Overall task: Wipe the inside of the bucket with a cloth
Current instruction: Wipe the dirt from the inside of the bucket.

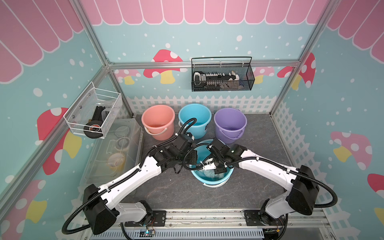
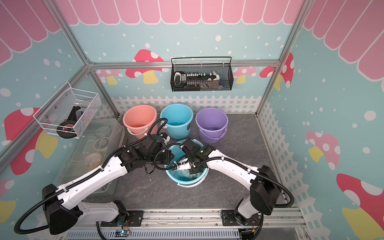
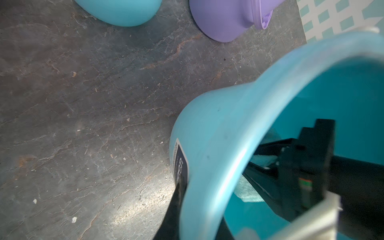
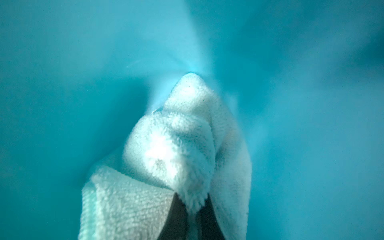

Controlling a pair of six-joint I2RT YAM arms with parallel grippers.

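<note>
The blue bucket (image 1: 207, 182) (image 2: 187, 181) stands at the front middle of the table, and both arms reach into it. My left gripper (image 3: 199, 207) is shut on the bucket's rim (image 3: 218, 135), one finger outside the wall and one inside. Inside the bucket, my right gripper (image 4: 192, 205) is shut on the cloth (image 4: 170, 145), a fluffy pale aqua-green rag. The bunched cloth presses against the blue inner wall (image 4: 83, 83). A pale patch of the cloth (image 1: 209, 174) (image 2: 185, 173) shows under the wrists in both top views. The left wrist view catches an edge of the cloth (image 3: 247, 189).
Behind the bucket stand a pink bucket (image 1: 158, 121), a second blue bucket (image 1: 195, 119) and a purple bucket (image 1: 230, 123). A clear plastic box (image 1: 116, 153) lies at the left. A white wire basket (image 1: 93, 112) and a black mesh basket (image 1: 222, 79) hang on the walls.
</note>
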